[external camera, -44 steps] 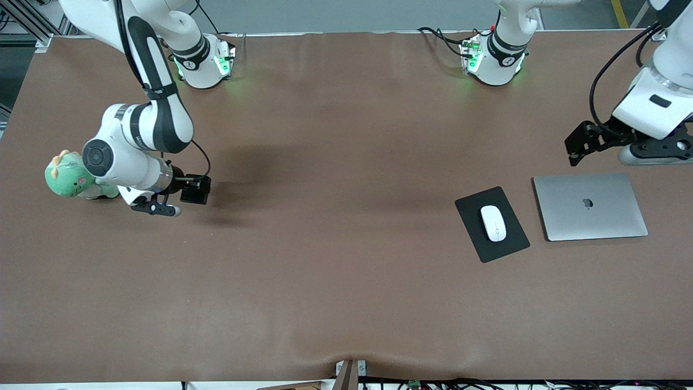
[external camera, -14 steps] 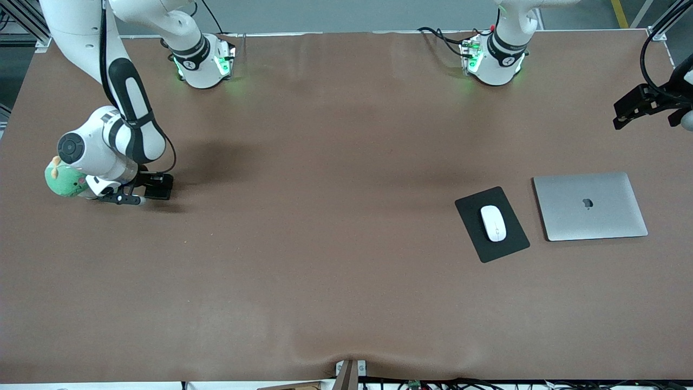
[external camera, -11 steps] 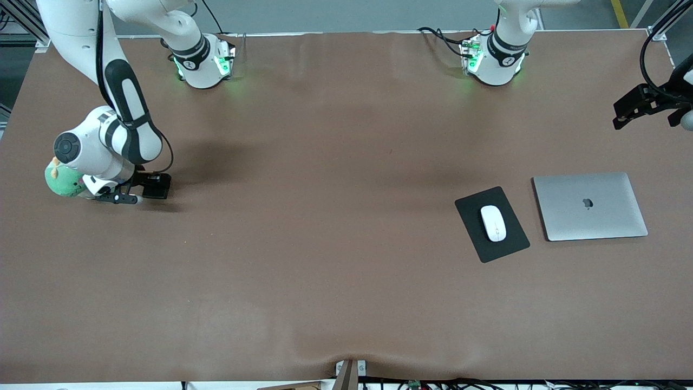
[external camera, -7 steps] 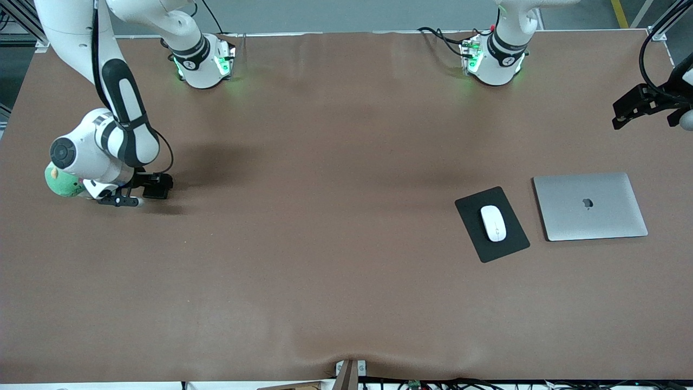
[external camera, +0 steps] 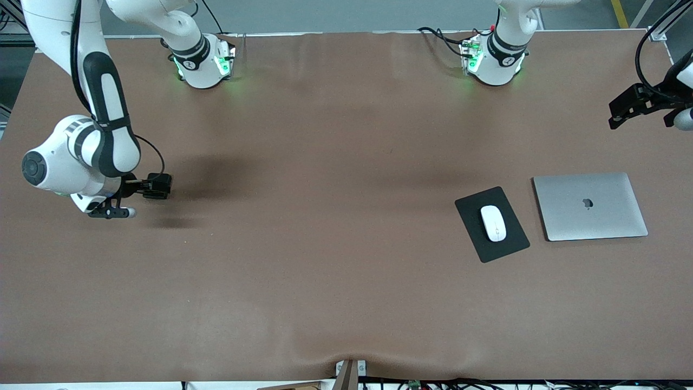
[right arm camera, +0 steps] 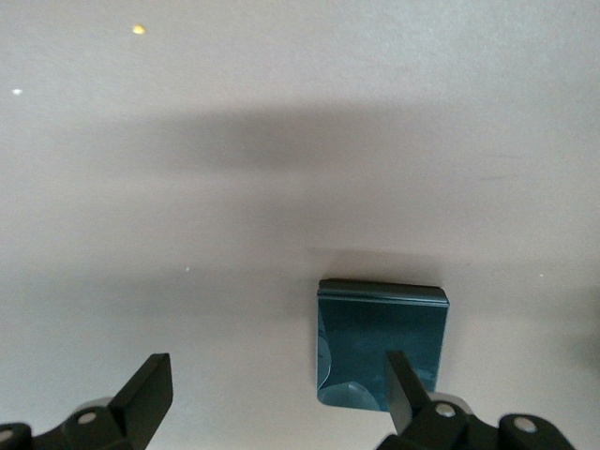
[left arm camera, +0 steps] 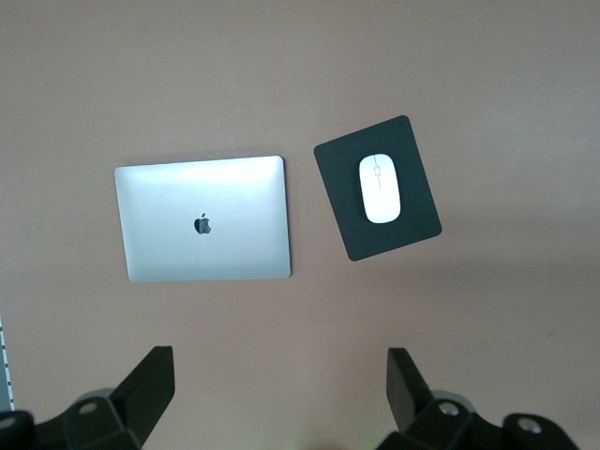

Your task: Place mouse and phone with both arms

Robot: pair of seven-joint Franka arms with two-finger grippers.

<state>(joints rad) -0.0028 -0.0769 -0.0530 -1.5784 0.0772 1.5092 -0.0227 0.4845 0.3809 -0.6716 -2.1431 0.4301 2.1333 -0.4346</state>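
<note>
Mouse: the white mouse (external camera: 493,223) sat on a black mat (external camera: 491,224) toward the left arm's end of the table (external camera: 335,227), not touched by anything.
Laptop: a closed silver laptop (external camera: 589,206) lay just beside the mat, even closer to that same end.
Phone: only the right wrist view caught it, a dark rounded slab (right arm camera: 380,343) lying flat on the table under the right gripper; its near edge was partly covered by one finger (right arm camera: 403,389). The front view didn't show it at all, the arm was in the way.
Right gripper: the right gripper (external camera: 111,212) hung low over the table at the right arm's end, jaws spread wide, nothing in them.
Left gripper: the left gripper (left arm camera: 281,398) was up high over the table's edge at the left arm's end, fingers wide apart and empty, looking down on the laptop and the mat.
</note>
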